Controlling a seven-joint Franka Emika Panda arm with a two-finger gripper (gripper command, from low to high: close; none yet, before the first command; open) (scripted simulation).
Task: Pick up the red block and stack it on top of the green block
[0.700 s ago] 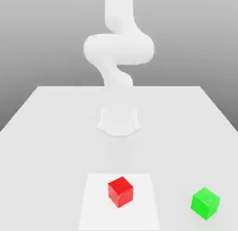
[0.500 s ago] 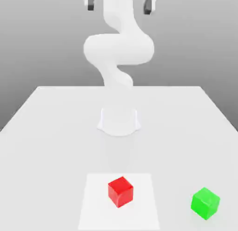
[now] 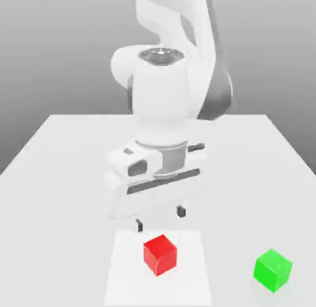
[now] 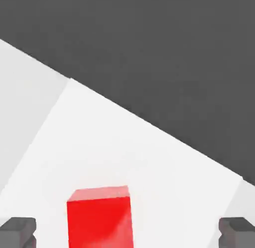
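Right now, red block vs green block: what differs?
Colour: the red block is red, the green block green. Place: the red block sits on a paler square patch below the open tool; the green block sits off it, toward the exterior view's right. Both are similar-sized plain cubes on the table.

Lighting is bright, even and diffuse, with no single visible source. The white table [image 3: 55, 164] is close to washed out, and the white arm [image 3: 162, 96] blends into it. Shadows are faint: a soft grey shading lies on the arm's side toward the exterior view's right. The red block [image 3: 160, 254] and green block [image 3: 272, 270] show slightly darker side faces. Edges appear soft throughout. No glare or edge distortion is evident.
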